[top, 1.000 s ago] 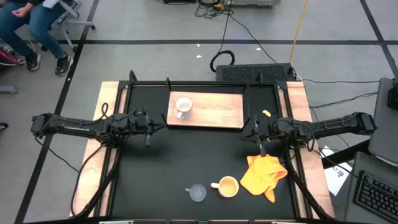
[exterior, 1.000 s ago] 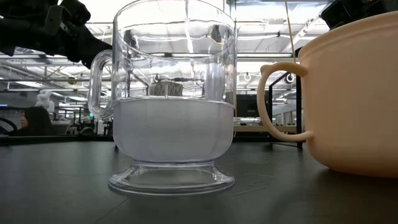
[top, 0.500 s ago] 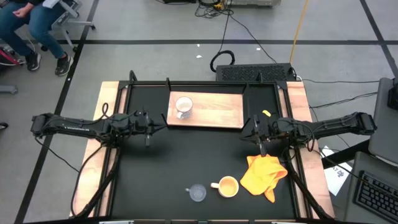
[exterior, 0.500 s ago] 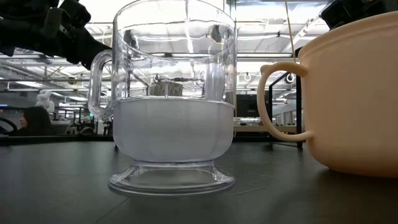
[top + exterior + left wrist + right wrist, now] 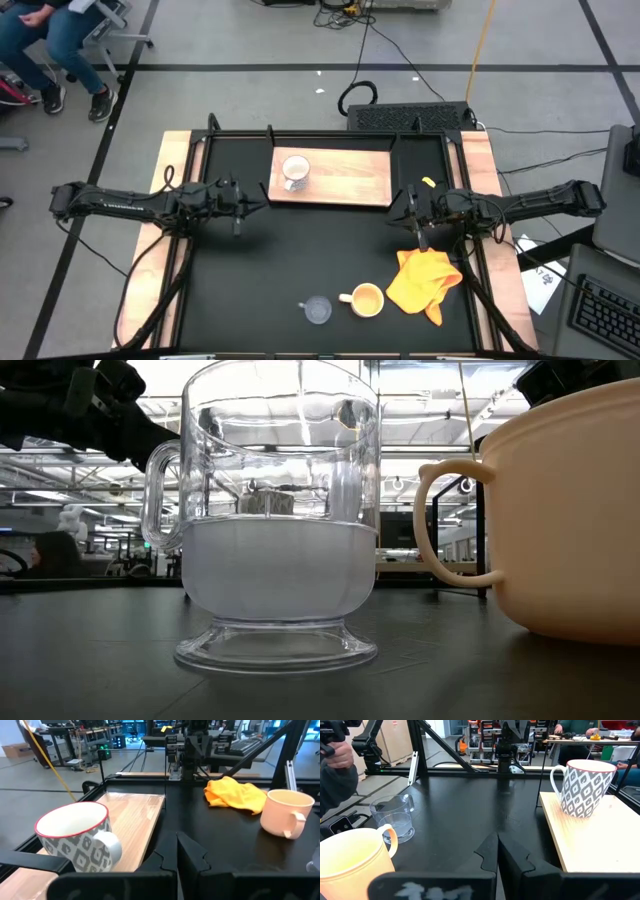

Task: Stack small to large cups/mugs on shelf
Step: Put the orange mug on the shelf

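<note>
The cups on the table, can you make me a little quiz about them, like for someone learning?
1. True or false: the white mug stands on the shelf.
2. Which thing lies right beside the orange-yellow mug, on the side away from the glass cup? A) a spoon B) the yellow cloth C) a plate
3. Fill in: the jaws of the left gripper and the right gripper are both ____.

Key:
1. True.
2. B.
3. Shut, and neither holds anything.
</note>
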`<state>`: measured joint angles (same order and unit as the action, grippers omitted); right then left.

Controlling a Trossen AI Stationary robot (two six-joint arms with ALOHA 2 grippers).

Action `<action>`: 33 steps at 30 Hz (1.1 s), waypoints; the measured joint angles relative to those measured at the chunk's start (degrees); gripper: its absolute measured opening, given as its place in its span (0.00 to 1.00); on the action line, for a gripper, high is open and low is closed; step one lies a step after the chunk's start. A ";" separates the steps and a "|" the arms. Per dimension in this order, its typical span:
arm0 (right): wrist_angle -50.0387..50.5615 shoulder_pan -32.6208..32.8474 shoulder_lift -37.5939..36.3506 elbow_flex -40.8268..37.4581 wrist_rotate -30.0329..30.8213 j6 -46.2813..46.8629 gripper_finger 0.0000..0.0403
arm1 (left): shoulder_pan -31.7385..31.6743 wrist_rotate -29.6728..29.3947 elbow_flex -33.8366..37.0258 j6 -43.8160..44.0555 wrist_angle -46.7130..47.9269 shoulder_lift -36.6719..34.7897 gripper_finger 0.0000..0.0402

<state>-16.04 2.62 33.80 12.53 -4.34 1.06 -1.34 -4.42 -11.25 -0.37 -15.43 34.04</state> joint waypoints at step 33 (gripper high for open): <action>-18.91 4.61 0.41 -2.94 -7.63 -0.90 0.26 | 0.00 2.44 0.00 3.73 -1.15 0.00 0.03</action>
<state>-34.96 7.24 34.21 9.59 -11.97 0.16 -1.34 -1.98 -11.25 3.36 -16.58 34.04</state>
